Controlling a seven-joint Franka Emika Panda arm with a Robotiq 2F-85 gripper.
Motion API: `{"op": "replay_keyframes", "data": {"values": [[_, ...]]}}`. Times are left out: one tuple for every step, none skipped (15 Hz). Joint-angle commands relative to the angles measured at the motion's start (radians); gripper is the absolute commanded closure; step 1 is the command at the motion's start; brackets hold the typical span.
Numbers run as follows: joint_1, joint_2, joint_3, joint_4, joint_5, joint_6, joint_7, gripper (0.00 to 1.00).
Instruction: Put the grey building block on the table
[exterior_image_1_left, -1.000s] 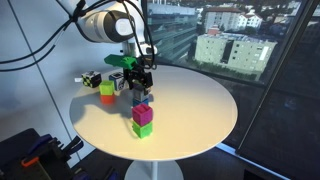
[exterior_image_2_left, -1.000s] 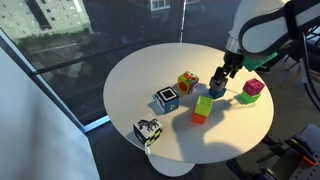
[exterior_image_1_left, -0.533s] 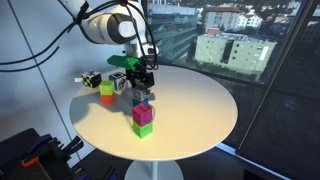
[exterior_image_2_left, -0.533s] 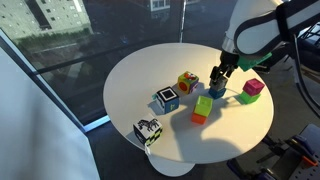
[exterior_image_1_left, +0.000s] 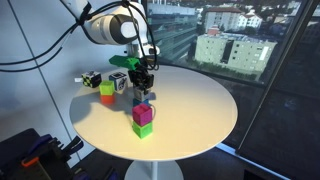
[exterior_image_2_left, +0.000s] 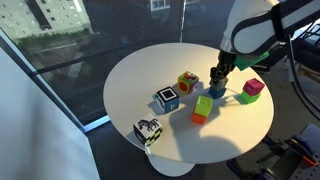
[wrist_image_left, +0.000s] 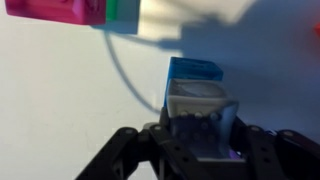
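broadly, a round white surface (exterior_image_1_left: 190, 110) (exterior_image_2_left: 130, 75) filled both exterior views, and it also lay pale and bare behind the blocks in the wrist view (wrist_image_left: 60, 100). above its far side the arm (exterior_image_1_left: 105, 27) (exterior_image_2_left: 255, 30) bent downward, with cables trailing off it. its gripper (exterior_image_1_left: 143, 88) (exterior_image_2_left: 217, 80) pointed straight down near the surface's middle. in the wrist view the gripper (wrist_image_left: 198, 130) came in from the bottom, clamped on the grey block (wrist_image_left: 198, 100), with one finger against each side of it. the grey block sat directly over a blue block (wrist_image_left: 195, 69) (exterior_image_2_left: 217, 93), which stood on the surface. whether the two touched could not be told. the grey block was off the surface itself.

near the blue block stood a magenta block (exterior_image_1_left: 143, 114) (exterior_image_2_left: 253, 88) (wrist_image_left: 55, 8) stacked on a green block (exterior_image_1_left: 143, 129) (wrist_image_left: 125, 12). in an exterior view, another green block (exterior_image_1_left: 107, 88) (exterior_image_2_left: 203, 108) sat on an orange block (exterior_image_1_left: 107, 98). a patterned cube (exterior_image_2_left: 187, 82) stood just beside the gripper. a black-and-white cube (exterior_image_2_left: 166, 99) sat nearer the middle of the surface. a second black-and-white cube (exterior_image_2_left: 148, 131) rested close to the rim, well apart from the gripper.
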Motion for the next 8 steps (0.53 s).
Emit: {"op": "replay_keyframes", "data": {"values": [[0.016,-0.014,-0.011,0.021,-0.025,-0.045,0.048,0.72],[0.018,-0.022,-0.011,0.017,-0.026,-0.048,0.052,0.73],[0.019,-0.029,-0.009,0.012,-0.025,-0.054,0.052,0.73],[0.022,-0.037,-0.007,0.007,-0.025,-0.060,0.053,0.73],[0.025,-0.045,-0.005,0.000,-0.025,-0.067,0.052,0.73],[0.027,-0.051,-0.002,-0.004,-0.023,-0.076,0.051,0.73],[0.031,-0.057,0.000,-0.007,-0.022,-0.086,0.050,0.73],[0.034,-0.062,0.003,-0.009,-0.022,-0.093,0.050,0.73]]}}
